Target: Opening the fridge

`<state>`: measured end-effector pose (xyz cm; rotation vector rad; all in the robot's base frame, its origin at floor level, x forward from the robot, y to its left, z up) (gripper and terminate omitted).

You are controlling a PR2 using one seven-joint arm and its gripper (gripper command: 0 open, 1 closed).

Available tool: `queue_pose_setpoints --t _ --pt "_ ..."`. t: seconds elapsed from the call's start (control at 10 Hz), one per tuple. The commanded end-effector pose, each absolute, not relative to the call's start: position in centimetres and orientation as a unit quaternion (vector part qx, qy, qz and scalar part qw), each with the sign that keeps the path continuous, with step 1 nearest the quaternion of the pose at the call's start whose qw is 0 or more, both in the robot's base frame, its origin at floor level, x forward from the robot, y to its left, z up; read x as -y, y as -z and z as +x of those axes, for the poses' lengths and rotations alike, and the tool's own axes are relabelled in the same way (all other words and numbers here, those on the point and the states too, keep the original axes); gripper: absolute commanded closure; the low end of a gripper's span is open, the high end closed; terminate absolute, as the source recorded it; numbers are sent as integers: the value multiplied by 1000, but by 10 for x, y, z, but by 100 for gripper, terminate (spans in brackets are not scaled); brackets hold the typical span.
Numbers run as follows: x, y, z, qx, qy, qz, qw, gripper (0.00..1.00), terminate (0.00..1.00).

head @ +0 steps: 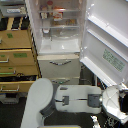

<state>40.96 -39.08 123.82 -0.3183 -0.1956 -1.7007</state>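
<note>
The tall white fridge (59,50) stands at the middle of the exterior view. Its large upper door (105,40) is swung wide open toward the exterior view's right, and its green-and-white sticker (114,59) shows. The lit shelves (60,20) inside hold several food items. Below are two shut drawers with curved silver handles (60,63). My arm (75,96) reaches across the bottom of the view to the right. My gripper (119,101) is at the lower right, just below the open door's bottom edge. It is blurred, and its jaws cannot be made out.
A tan wooden drawer cabinet (17,55) stands at the fridge's left, with some drawers pulled partly out. My white shoulder (37,102) fills the bottom left. Dark floor and cables lie at the lower right.
</note>
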Motion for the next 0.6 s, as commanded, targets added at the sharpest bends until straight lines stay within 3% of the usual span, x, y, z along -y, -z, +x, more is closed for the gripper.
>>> queue_pose_setpoints --t 0.1,0.3,0.5,0.6 --pt "-117 -999 584 56 436 -157 884 0 0" --pt "-198 -944 586 42 345 -154 925 0 0" --pt "-239 -916 583 36 296 -162 941 0 0" --pt "-260 -903 580 34 276 -170 946 0 100"
